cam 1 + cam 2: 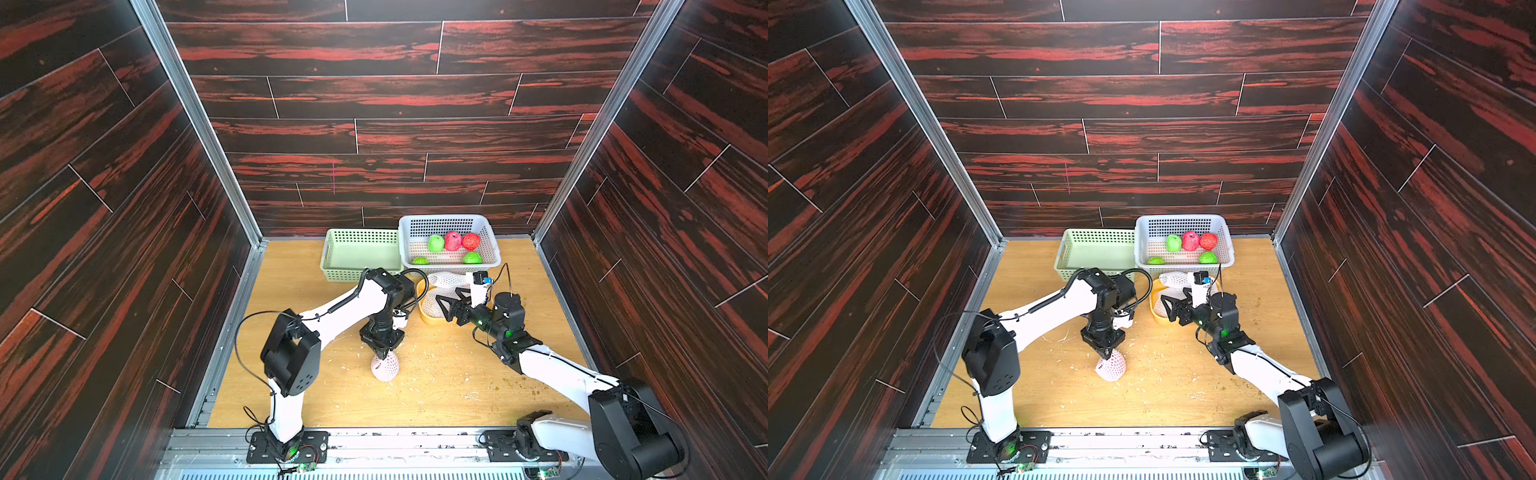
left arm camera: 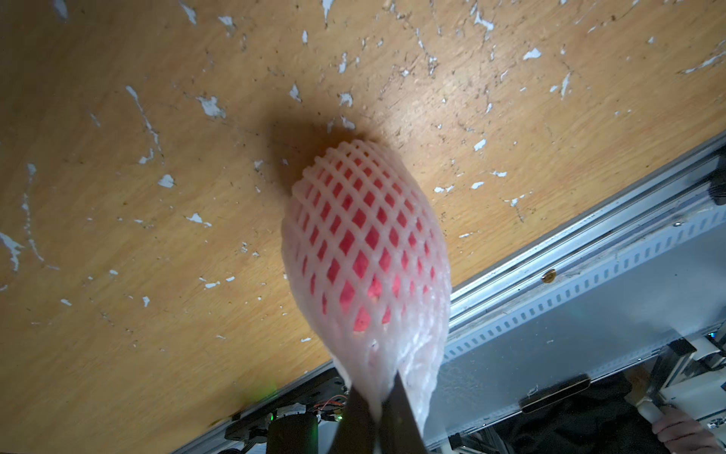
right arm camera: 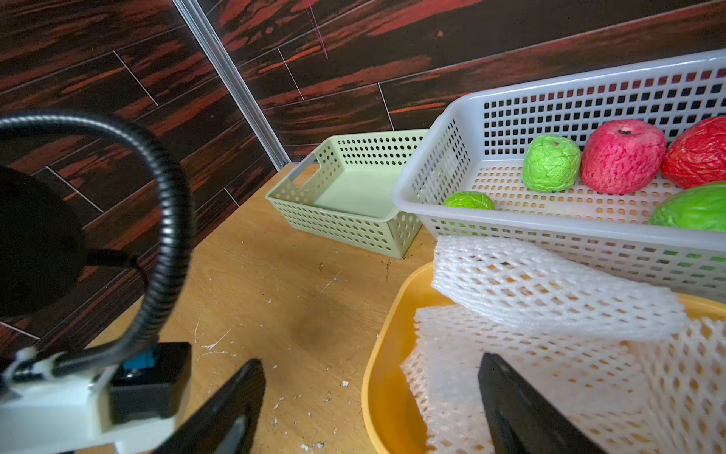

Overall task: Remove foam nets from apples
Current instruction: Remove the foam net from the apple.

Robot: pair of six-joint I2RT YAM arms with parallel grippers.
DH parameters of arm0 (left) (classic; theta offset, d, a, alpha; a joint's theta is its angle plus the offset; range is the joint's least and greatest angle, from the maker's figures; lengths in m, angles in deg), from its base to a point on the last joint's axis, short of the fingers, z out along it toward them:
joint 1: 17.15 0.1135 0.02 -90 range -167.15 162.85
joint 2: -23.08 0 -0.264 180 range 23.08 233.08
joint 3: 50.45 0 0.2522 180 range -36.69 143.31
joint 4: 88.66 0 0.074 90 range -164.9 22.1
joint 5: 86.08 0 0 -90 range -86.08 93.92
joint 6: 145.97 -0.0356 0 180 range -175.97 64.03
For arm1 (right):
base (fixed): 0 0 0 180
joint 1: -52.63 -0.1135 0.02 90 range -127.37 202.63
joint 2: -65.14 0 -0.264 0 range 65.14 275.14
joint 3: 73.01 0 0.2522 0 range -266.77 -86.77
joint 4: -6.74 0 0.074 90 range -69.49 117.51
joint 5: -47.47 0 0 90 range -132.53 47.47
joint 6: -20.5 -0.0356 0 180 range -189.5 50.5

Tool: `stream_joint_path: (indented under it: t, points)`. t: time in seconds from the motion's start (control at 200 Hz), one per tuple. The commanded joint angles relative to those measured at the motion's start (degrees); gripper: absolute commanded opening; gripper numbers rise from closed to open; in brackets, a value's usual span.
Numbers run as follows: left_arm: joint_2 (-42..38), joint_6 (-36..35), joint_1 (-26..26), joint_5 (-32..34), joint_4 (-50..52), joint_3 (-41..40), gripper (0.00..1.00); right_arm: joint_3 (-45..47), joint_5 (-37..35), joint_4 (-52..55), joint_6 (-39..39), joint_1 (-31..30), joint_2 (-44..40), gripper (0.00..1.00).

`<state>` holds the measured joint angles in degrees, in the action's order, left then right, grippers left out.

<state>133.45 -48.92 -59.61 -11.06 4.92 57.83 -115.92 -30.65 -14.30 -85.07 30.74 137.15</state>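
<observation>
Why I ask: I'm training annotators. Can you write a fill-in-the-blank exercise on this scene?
1. The left claw is shut on the white foam mesh net around a ____ apple.
2. The white perforated plastic basket holds ____ bare apples.
3. Loose white foam nets lie in a ____ plastic tray.
4. The right claw is ____.
Missing words: red; five; yellow; open.

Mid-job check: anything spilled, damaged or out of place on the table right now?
Yes: white scratches and chips mar the table around the netted red apple. The bare apples in the white basket look wrinkled and dented. One loose foam net sticks out over the yellow tray's rim.
</observation>
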Motion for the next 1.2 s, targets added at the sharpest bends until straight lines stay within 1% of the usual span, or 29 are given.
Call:
stream_joint_path:
  t: [0.0,0.025,0.085,0.12,0.18,0.271,0.331,0.366,0.376,0.536,0.701,0.731,0.787,0.847,0.887,0.937,1.002,1.042,1.072,1.112,1.147,1.192]
  points:
    - [0.21,-1.92,1.3,-0.24,1.39,2.89,0.0,0.24,-0.15,-0.74,0.39,-0.17,-0.06,0.89]
    - [0.76,-2.22,1.32,-0.31,1.38,3.09,0.03,0.2,-0.23,-0.78,0.41,-0.17,-0.03,0.89]
    - [2.23,-3.18,1.32,-0.05,1.65,3.43,0.04,0.14,-0.3,-0.71,0.47,-0.17,-0.01,0.89]
    - [2.84,-3.43,1.32,0.34,1.75,3.48,0.07,0.14,-0.37,-0.63,0.54,-0.18,-0.01,0.89]
    - [3.36,-3.43,1.32,1.4,1.83,3.55,0.23,0.14,-0.46,-0.58,0.71,-0.17,0.09,0.89]
    - [2.82,-3.14,1.32,2.27,1.71,3.75,0.29,0.1,-0.59,-0.57,0.72,-0.15,0.06,0.89]
    - [2.17,-2.77,1.32,2.86,1.24,3.94,0.36,0.06,-0.39,-0.69,0.79,-0.17,0.26,0.89]
    - [1.85,-2.51,1.32,3.4,0.94,4.22,0.44,0.06,-0.37,-0.78,0.65,-0.18,0.45,0.89]
    - [1.8,-2.31,1.32,3.61,0.8,4.26,0.45,0.05,-0.37,-0.83,0.7,-0.17,0.51,0.89]
    - [0.56,-0.83,1.32,7.29,-0.73,6.38,0.47,0.06,-0.05,-0.99,0.57,-0.13,0.72,0.89]
    - [-3.49,1.35,1.32,11.73,-5.61,6.55,0.48,0.1,0.25,-1.01,0.56,-0.17,0.63,0.89]
    - [-4.56,1.47,1.32,12.58,-6.85,6.09,0.52,0.14,0.23,-1.09,0.57,-0.17,0.68,0.89]
    - [-6.86,2.32,1.32,14.27,-9.57,4.88,0.52,0.23,0.16,-1.25,0.54,-0.19,0.79,0.89]
    - [-9.6,3.06,1.32,15.73,-13.5,2.11,0.53,0.24,0.24,-1.4,0.46,-0.17,0.97,0.89]
    - [-13.05,3.67,1.32,16.54,-17.4,-0.67,0.54,0.21,0.33,-1.4,0.49,-0.15,1.04,0.89]
    - [-16.24,4.3,1.32,16.42,-22.32,-4.4,0.6,0.23,0.52,-1.71,0.46,-0.13,1.17,0.89]
    - [-20.3,4.73,1.32,15.65,-27.6,-9.43,0.72,0.34,0.54,-1.76,0.47,-0.17,1.13,0.89]
    - [-23.41,5.24,1.32,15.66,-32.47,-14.46,0.81,0.4,0.55,-1.85,0.49,-0.16,1.16,0.89]
    - [-25.99,5.87,1.32,15.18,-36.17,-18.71,0.86,0.53,0.55,-2.06,0.51,-0.17,1.12,0.89]
    - [-29.73,6.01,1.26,13.45,-43.84,-25.17,0.91,0.73,0.6,-2.42,0.55,-0.17,1.02,0.89]
    - [-33.19,5.31,0.61,11.97,-51.72,-31.53,0.98,0.96,0.67,-2.84,0.53,-0.18,0.86,0.89]
    - [-37.52,4.55,-0.95,12.92,-59.23,-39.1,1.0,1.55,1.48,-4.23,0.69,-0.17,0.85,0.89]
